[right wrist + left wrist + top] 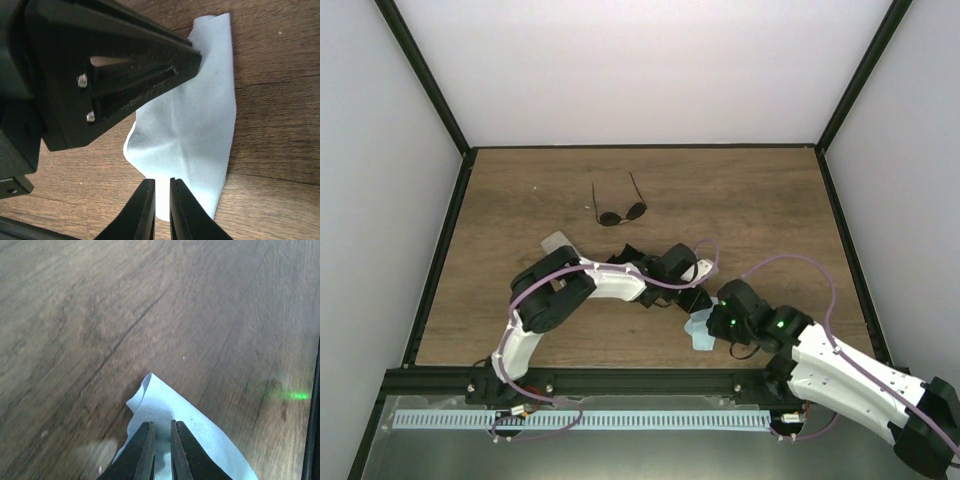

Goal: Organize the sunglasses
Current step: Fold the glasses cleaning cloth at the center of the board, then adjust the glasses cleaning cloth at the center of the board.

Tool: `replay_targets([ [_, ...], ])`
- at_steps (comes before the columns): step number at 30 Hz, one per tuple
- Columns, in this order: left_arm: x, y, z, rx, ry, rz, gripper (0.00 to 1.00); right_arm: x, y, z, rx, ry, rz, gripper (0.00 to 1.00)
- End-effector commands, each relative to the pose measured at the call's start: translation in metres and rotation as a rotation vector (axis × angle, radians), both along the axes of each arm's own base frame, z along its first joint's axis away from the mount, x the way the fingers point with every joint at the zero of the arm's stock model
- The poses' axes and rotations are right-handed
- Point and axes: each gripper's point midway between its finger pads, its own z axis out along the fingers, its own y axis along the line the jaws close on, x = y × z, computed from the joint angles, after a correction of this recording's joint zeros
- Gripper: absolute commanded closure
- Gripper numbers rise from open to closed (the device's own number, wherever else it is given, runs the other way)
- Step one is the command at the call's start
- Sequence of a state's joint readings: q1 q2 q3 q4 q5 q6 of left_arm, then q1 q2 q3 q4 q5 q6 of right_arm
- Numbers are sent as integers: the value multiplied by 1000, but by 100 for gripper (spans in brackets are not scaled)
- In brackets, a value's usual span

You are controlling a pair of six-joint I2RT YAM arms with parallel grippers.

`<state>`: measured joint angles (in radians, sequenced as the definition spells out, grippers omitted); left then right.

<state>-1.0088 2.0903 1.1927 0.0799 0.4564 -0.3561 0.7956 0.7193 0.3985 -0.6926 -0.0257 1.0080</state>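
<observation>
One pair of sunglasses [620, 213] is lying on the counter [750, 200], well apart from the light blue cloth [195, 125], beyond its far side and a little to its left. Thin dark wire is forming the frame. The two round dark lenses are sitting side by side on the end nearer the cloth, and the long slender arms are reaching open away from it. The counter is showing brown wood grain with darker streaks.

The cloth is lying soft and matte, crossed by shallow creases (they are meeting like a star near its middle), and its far corner is curling upward. The left jaws, tapered wedges of smooth black plastic, are pressing nearly together just inside that curled corner, pinching a bit of the fabric. The right jaws, the same slim black shape, are closing on the cloth's opposite, near edge with only a slit between them, gripping the fabric there. The left arm [615, 283] and right arm [850, 370] are meeting over the cloth, both in glossy white shells with black joints.
</observation>
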Motion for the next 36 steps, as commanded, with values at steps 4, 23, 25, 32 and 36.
replay_targets([
  [4, 35, 17, -30, 109, 9, 173, 89, 7, 6, 6, 3, -27, 11, 90],
  [23, 90, 99, -15, 116, -35, 587, 87, 74, 35, 8, -28, -162, -14, 91],
  [25, 90, 111, -15, 120, -32, 626, 87, 83, 39, 14, -20, -187, -15, 91],
  [32, 80, 138, -15, 115, 4, 721, 87, 93, 69, 11, 30, -176, 78, 92],
  [36, 76, 142, -13, 106, 20, 739, 87, 94, 81, -6, 32, -143, 118, 92],
])
